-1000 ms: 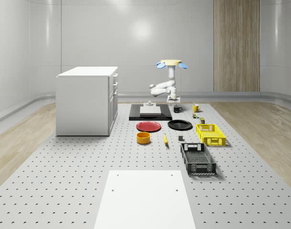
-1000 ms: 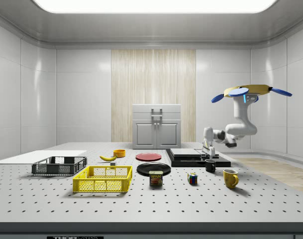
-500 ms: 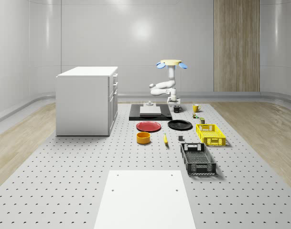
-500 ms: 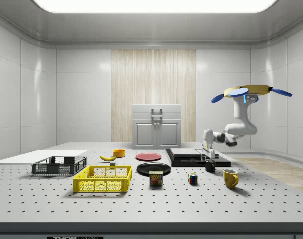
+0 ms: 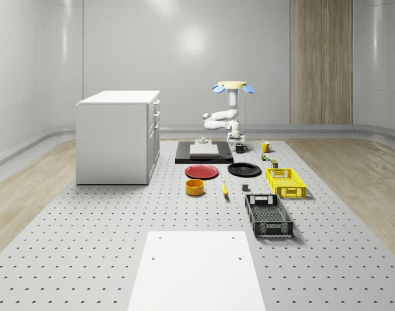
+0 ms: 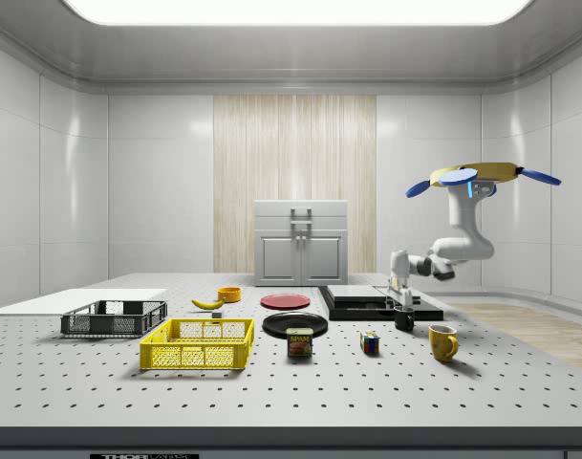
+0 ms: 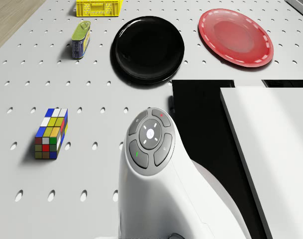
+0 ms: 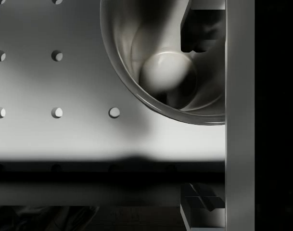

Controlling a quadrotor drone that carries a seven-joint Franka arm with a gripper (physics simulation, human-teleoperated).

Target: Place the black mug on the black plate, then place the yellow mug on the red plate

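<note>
Drone [image 6: 477, 174] hovering beyond worktop's [image 6: 300, 382] far end, jaws lowered over black mug [image 6: 403, 319] beside dark slab [image 6: 372, 304]; whether apart or together, cannot tell. Black plate [image 6: 294, 324] near. Risk, likely: off-centre grip on rim tipping mug.

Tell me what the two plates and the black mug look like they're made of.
Black plate: glossy, soft sheen across its face, so glazed ceramic or hard plastic. Red plate: glossy too, with pale highlights along its raised rim, likely the same. Black mug: smooth, mirror-like inside wall, which suggests glazed ceramic or polished metal. These are renders, so the looks are only a guide.
</note>
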